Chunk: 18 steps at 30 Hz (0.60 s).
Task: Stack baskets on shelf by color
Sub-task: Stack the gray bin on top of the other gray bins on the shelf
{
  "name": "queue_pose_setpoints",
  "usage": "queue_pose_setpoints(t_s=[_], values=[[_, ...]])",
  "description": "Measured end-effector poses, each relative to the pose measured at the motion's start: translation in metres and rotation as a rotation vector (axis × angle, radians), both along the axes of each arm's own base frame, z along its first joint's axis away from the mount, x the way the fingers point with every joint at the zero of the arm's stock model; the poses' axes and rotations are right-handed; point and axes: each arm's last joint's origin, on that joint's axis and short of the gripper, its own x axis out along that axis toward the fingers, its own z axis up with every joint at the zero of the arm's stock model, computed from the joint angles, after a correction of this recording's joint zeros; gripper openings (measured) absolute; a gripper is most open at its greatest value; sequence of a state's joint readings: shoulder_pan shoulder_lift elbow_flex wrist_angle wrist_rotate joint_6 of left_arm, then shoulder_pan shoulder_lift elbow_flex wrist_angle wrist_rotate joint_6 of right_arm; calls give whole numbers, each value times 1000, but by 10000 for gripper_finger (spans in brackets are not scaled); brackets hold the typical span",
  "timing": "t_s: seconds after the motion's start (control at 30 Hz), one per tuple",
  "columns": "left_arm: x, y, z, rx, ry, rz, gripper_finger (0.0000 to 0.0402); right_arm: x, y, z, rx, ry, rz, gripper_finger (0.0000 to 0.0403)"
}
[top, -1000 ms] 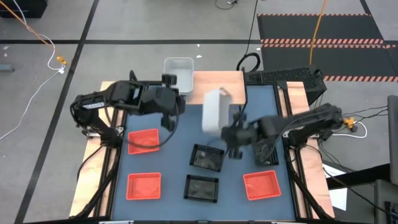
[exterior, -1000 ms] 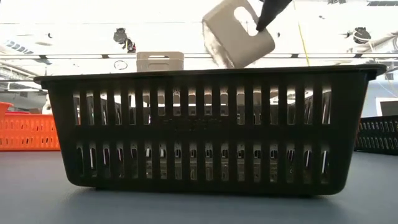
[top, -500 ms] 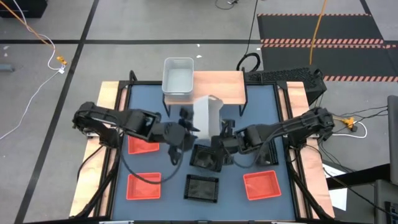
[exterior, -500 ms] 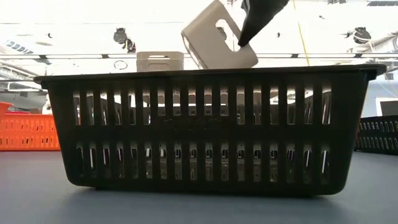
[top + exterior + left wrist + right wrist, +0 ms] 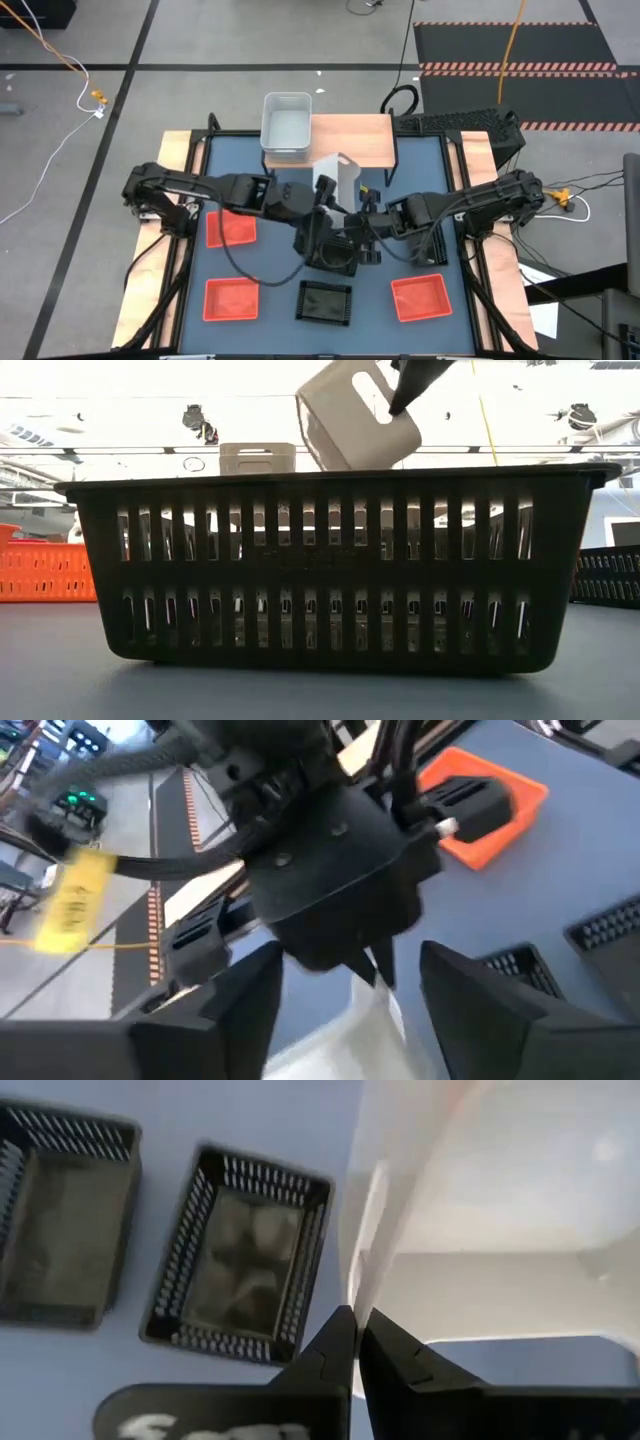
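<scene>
A white basket (image 5: 338,178) hangs tilted in the air over the table's middle, with my right gripper (image 5: 357,1325) shut on it. My left gripper (image 5: 350,1010) stands open just left of it, its fingers on either side of the right gripper's tip. A second white basket (image 5: 286,124) stands on the left end of the shelf (image 5: 350,140). Three black baskets (image 5: 335,252) (image 5: 325,301) rest on the blue mat, as do three red baskets (image 5: 232,228) (image 5: 232,298) (image 5: 418,297). My right gripper pinches one thin wall of the white basket at its rim (image 5: 366,1275) between its two fingers. In the low view a finger (image 5: 410,385) meets the end wall beside the handle slot (image 5: 368,390), slanting down. The basket is lifted clear and tilted.
One black basket (image 5: 430,240) sits under the right arm. The shelf's middle and right part (image 5: 365,135) shows bare wood. The nearest black basket (image 5: 330,570) fills the low view. Wooden side edges (image 5: 175,150) frame the mat.
My left gripper has swung from beside the shelf toward the table's middle and down, ending next to the held white basket. The white basket has shifted a little toward the table's left and stays tilted in the air, in my right gripper.
</scene>
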<state>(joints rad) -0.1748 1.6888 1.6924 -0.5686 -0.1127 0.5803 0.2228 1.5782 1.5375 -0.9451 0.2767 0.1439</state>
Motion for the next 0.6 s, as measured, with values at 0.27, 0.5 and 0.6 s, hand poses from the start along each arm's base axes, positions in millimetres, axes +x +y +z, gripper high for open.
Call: queue_pose_setpoints(t_s=[0.27,0.5,0.6], values=[[24,-1,-33,8,85,22,276,-2,-3,1,10,16,5,5],[19,7,-41,-28,183,64,232,-3,-3,6,63,-8,57,6],[18,12,-45,-70,224,110,204,-5,-4,11,65,-31,75,6]])
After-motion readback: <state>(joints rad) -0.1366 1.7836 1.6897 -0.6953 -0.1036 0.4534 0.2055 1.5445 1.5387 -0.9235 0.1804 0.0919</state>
